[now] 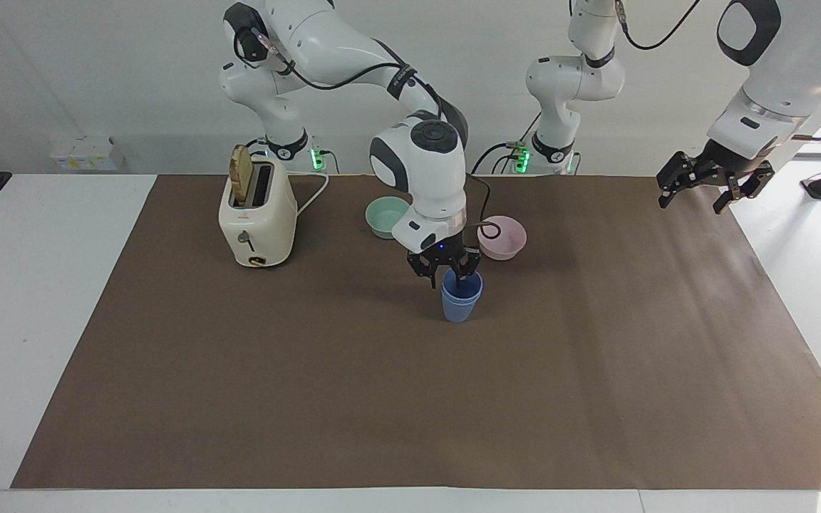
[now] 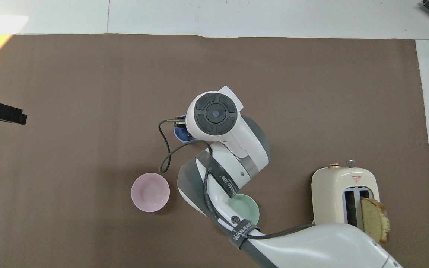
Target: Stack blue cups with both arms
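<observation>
From the right arm's end of the surface (image 1: 311, 392): one toaster (image 1: 257, 217), one teal bowl (image 1: 386, 216), then two blue cups (image 1: 461, 303) nested mid-surface, seemingly seated as the finished stack. Right tool (image 1: 447, 279) spread at their rim, pinching nothing, likely to release. One pink bowl (image 1: 502, 236) beside; left tool (image 1: 697, 198) spread, empty, waiting over the surface's edge.

Pink bowl (image 1: 502, 237) crowding stacked cups (image 1: 461, 299), seemingly.

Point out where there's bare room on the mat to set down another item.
Widest bare patch: the brown mat farther from the robots than the stacked blue cups. Crowded nearer the robots: toaster, teal bowl, pink bowl, with the right gripper at the cups.
</observation>
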Controlling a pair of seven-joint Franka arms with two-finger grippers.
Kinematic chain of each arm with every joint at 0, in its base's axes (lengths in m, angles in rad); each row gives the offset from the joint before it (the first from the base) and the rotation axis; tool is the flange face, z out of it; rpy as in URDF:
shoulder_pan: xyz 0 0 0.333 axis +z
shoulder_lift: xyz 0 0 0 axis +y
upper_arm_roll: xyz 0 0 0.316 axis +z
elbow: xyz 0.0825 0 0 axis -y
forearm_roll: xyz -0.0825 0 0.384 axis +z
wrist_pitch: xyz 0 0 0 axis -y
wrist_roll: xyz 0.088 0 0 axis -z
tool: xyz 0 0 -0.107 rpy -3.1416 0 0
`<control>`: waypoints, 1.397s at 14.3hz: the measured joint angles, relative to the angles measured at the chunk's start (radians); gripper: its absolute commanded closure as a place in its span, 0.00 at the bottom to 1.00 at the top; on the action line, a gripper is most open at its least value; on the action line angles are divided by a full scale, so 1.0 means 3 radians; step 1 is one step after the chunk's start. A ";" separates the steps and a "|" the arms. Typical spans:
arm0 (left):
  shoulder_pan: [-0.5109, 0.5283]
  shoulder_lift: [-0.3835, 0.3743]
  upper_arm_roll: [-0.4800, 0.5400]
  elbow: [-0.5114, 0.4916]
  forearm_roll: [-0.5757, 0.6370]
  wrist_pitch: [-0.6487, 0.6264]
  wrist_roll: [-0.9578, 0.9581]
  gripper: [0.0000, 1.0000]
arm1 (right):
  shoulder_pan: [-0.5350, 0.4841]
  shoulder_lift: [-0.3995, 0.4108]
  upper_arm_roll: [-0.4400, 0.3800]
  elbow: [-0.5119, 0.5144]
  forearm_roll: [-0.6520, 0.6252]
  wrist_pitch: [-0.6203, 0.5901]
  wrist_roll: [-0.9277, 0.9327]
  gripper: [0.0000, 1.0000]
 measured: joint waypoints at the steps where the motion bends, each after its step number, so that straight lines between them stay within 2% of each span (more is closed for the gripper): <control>1: 0.0000 0.0000 0.0000 0.0000 0.0000 0.0001 0.0000 0.00 | -0.0002 -0.0003 -0.0004 0.0004 -0.0003 -0.0016 0.0001 0.00; 4: 0.0000 -0.0001 0.0000 0.0000 0.0000 0.0003 0.0000 0.00 | -0.0096 -0.0119 -0.0035 0.0038 -0.0022 -0.0221 0.0002 0.00; 8: 0.0000 -0.0001 0.0000 0.0000 0.0000 0.0003 0.0000 0.00 | -0.0426 -0.0572 -0.0047 0.0079 -0.0029 -0.0880 -0.0349 0.00; 11: 0.0000 -0.0001 0.0000 0.0000 0.0000 0.0003 0.0000 0.00 | -0.0507 -0.0810 -0.0128 0.0186 -0.0033 -0.1360 -0.0593 0.00; 14: 0.0001 -0.0001 0.0000 0.0000 0.0000 0.0002 -0.0001 0.00 | -0.0762 -0.1049 -0.0156 0.0275 -0.0032 -0.1706 -0.1003 0.00; 17: 0.0003 -0.0001 0.0002 0.0000 0.0000 0.0001 -0.0002 0.00 | -0.0954 -0.1274 -0.0159 0.0282 -0.0028 -0.1803 -0.1259 0.00; 20: 0.0004 -0.0001 0.0003 0.0000 0.0000 0.0001 -0.0003 0.00 | -0.1070 -0.1337 -0.0163 0.0269 0.0050 -0.1845 -0.1349 0.00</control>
